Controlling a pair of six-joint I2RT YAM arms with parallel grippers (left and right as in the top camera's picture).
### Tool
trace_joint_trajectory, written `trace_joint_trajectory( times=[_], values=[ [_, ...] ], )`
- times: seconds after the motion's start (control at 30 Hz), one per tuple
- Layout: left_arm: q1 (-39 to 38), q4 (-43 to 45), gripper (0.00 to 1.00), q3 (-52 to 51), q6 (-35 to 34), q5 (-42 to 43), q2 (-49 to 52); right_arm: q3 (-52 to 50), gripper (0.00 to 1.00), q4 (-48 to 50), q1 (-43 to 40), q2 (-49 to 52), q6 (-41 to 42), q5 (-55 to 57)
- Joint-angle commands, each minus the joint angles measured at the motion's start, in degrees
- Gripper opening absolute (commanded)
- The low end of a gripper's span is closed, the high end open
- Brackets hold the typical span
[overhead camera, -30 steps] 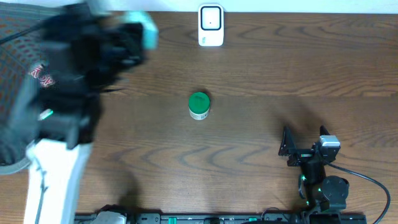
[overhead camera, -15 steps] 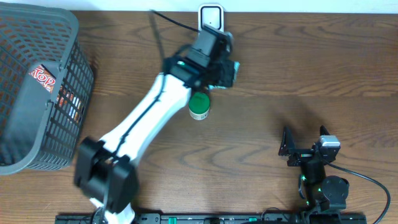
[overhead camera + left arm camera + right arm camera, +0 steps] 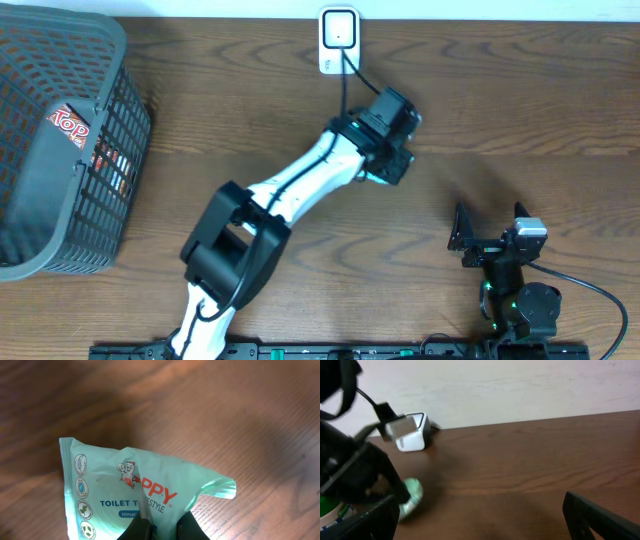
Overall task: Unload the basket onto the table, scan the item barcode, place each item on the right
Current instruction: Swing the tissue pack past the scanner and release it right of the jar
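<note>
Two dark fingers of the left gripper (image 3: 159,528) pinch the lower edge of a mint-green tissue pack (image 3: 140,485), so this hand is clamped on the task's item. The pack's printed face, with red lettering and the words "TOILET T", is turned toward the wrist camera, and it hangs above the wooden table (image 3: 560,100). From overhead the left gripper (image 3: 393,158) sits near mid-table and covers the pack. The right wrist view shows the tissue pack (image 3: 410,496) as a pale blur under the dark arm, with a green-lidded jar (image 3: 327,505) partly hidden beside it. The white scanner (image 3: 339,40) stands at 11 o'clock from that hand, at the table's far edge. At 4 o'clock, well apart, the right gripper (image 3: 489,226) rests with its jaws spread wide and nothing between them. Far off at 9 o'clock sits a dark mesh basket (image 3: 40,60) holding a red-lettered packet (image 3: 68,122)
</note>
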Motion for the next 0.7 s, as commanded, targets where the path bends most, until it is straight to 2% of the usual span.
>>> trace_joint_trajectory(
  times=[0.0, 0.07, 0.23, 0.37, 0.5, 0.67],
  values=[
    [-1.4, -0.2, 0.52, 0.3, 2.3, -5.3, -0.1, -0.1, 0.99, -0.2, 0.4, -0.2, 0.0, 0.2],
    [-1.9, -0.7, 0.97, 0.4, 3.3, -6.4, -0.8, -0.1, 0.99, -0.2, 0.4, -0.2, 0.0, 0.2],
    [-1.0, -3.7, 0.98, 2.3, 5.0, -8.7, -7.5, -0.1, 0.99, -0.2, 0.4, -0.2, 0.0, 0.2],
    [2.1, -7.8, 0.98, 7.8, 6.1, -16.2, -17.7, -0.1, 0.99, -0.2, 0.4, -0.2, 0.0, 0.2],
    [9.4, -12.0, 0.98, 14.7, 8.1, -24.7, -29.4, -0.1, 0.99, -0.2, 0.4, -0.2, 0.0, 0.2],
    [24.1, -12.6, 0.98, 17.4, 8.0, -26.2, -40.4, -0.1, 0.99, -0.2, 0.4, -0.2, 0.0, 0.2]
  ],
)
